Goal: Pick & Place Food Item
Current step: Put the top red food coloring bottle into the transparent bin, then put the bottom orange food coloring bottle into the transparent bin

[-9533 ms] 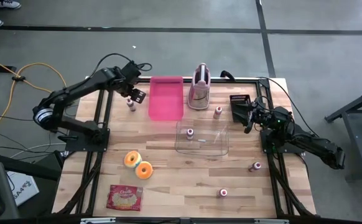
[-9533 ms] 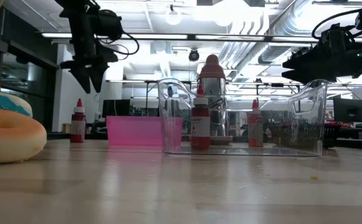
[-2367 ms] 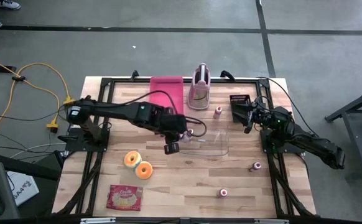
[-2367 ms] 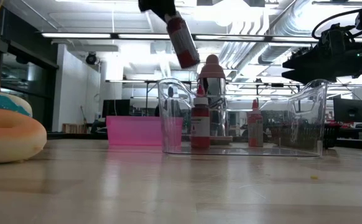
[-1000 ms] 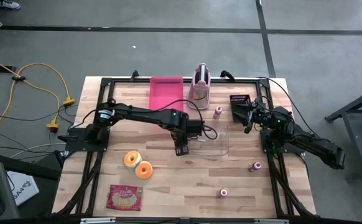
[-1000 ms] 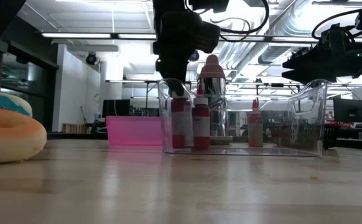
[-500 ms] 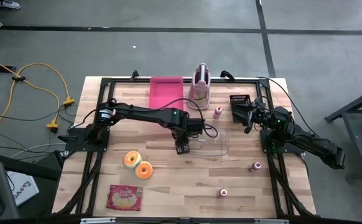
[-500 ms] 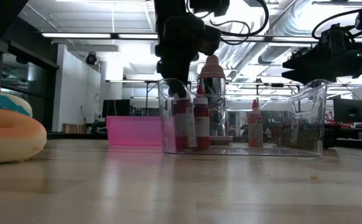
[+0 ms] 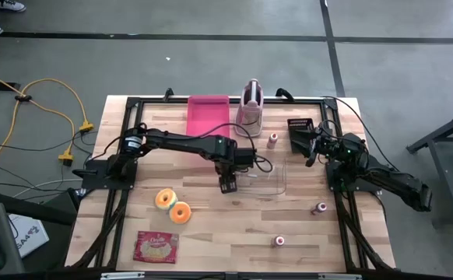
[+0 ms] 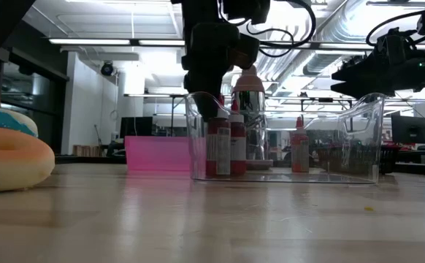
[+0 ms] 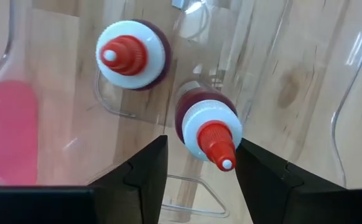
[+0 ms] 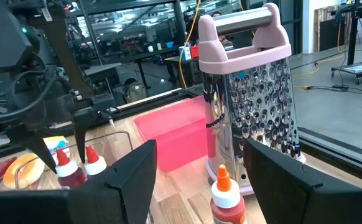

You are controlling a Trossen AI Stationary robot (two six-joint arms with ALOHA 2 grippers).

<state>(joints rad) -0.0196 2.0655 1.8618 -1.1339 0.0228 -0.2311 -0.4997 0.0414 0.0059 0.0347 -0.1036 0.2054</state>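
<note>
The red-capped sauce bottle (image 11: 207, 127) stands inside the clear bin (image 9: 277, 180), at its left end near the tabletop's middle, just beside a second bottle (image 11: 131, 53). The left gripper (image 9: 229, 185) straddles it with jaws parted, apparently releasing; lifting straight up comes next. The right gripper (image 9: 300, 141) waits open near the tabletop's right edge.

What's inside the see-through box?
Two little red bottles with white-and-red caps stand side by side inside the clear box: one bottle farther in, the other bottle between the fingers of the left gripper. From above, that arm hides most of them.
</note>
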